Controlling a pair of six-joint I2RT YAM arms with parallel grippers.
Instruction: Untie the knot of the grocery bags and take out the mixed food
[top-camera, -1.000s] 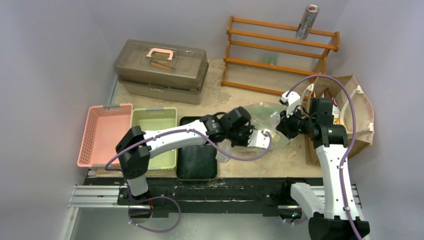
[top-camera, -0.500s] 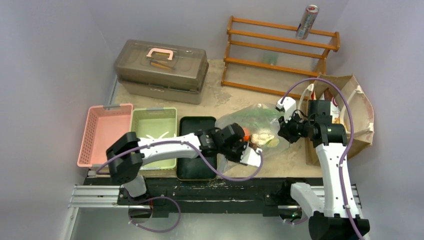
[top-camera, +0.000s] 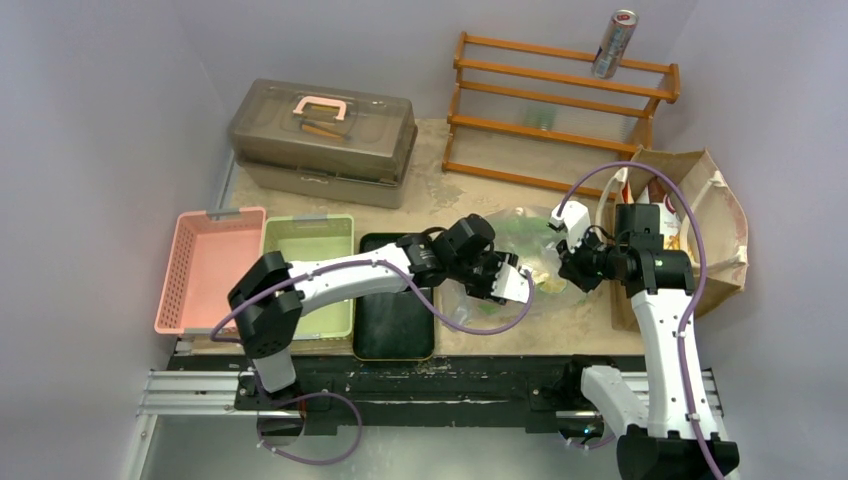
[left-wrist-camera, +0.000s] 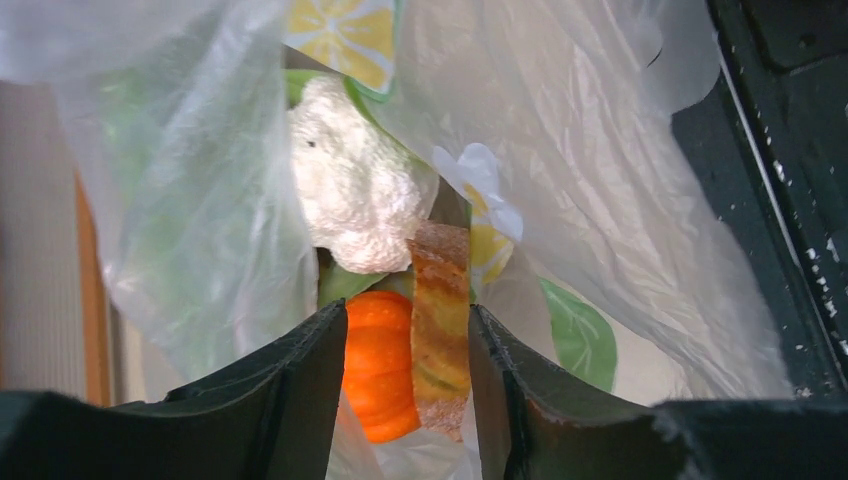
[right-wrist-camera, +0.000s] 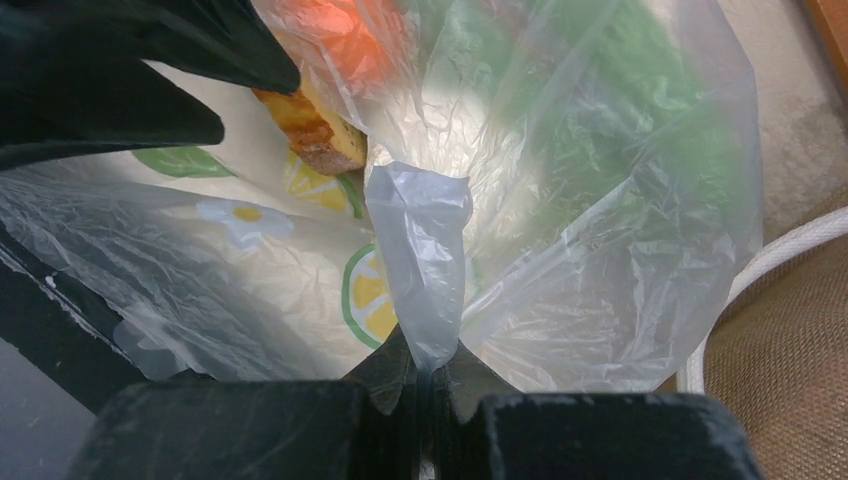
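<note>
The plastic bag (top-camera: 525, 225) lies mid-table with its mouth open. Toast (left-wrist-camera: 440, 320), cauliflower (left-wrist-camera: 355, 200) and an orange vegetable (left-wrist-camera: 375, 370) are inside. The left gripper (left-wrist-camera: 407, 315) straddles toast and vegetable, jaws half apart; whether it grips them cannot be told. The right gripper (right-wrist-camera: 430, 365) pinches the bag's film. The cloth bag (top-camera: 720, 230) is not yet unpacked.

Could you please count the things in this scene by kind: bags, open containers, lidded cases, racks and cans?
2 bags: plastic bag, cloth bag
3 open containers: pink basket, green basket, black tray
1 lidded case
1 wooden rack
1 drink can
Total: 8
</note>
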